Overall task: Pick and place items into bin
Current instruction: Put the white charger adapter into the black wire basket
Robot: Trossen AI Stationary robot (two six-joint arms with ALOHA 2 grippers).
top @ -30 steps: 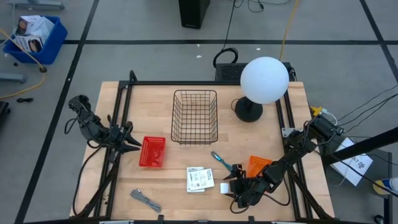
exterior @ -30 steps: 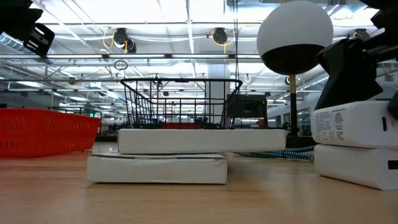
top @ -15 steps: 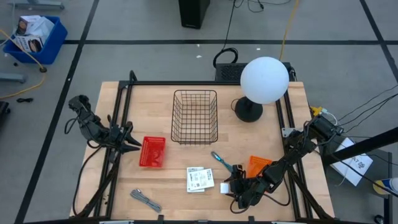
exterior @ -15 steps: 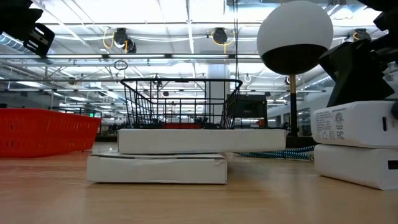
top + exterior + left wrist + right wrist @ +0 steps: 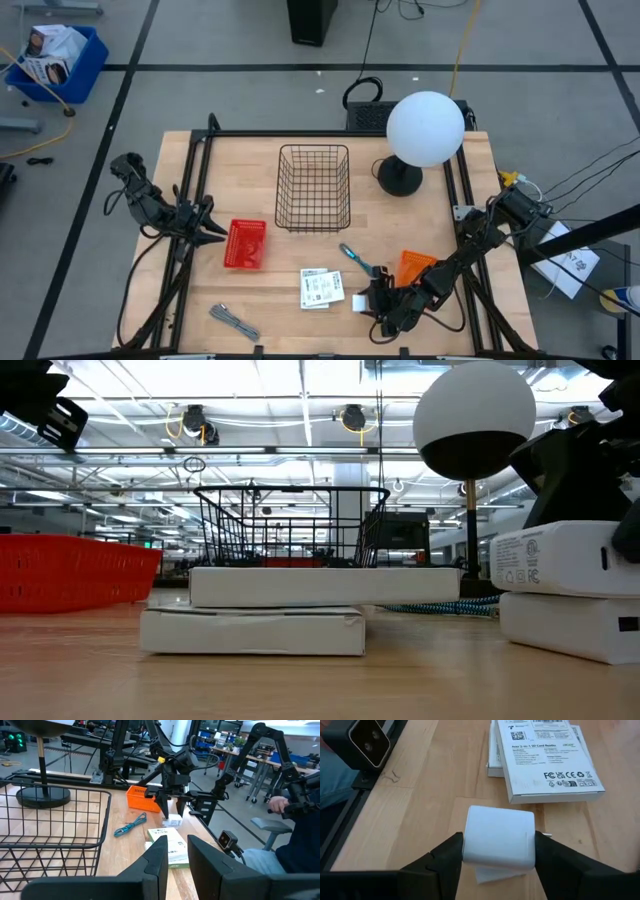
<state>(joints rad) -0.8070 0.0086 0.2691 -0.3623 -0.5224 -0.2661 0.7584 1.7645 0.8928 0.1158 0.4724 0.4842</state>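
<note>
Right gripper is low at the front right of the table, fingers pressed on both sides of the upper white block, pinching it. That block sits stacked on a second white block; in the low view it is skewed relative to the lower one, and whether it has fully lifted clear is hard to tell. Two stacked card packets lie just beside them, near the front edge. Teal bundled cable lies between the packets and the wire basket. Grey bundled cable at front left. Red bin left of the basket, orange bin by the right arm. Left gripper waits at the table's left edge, fingers narrowly apart, holding nothing.
</note>
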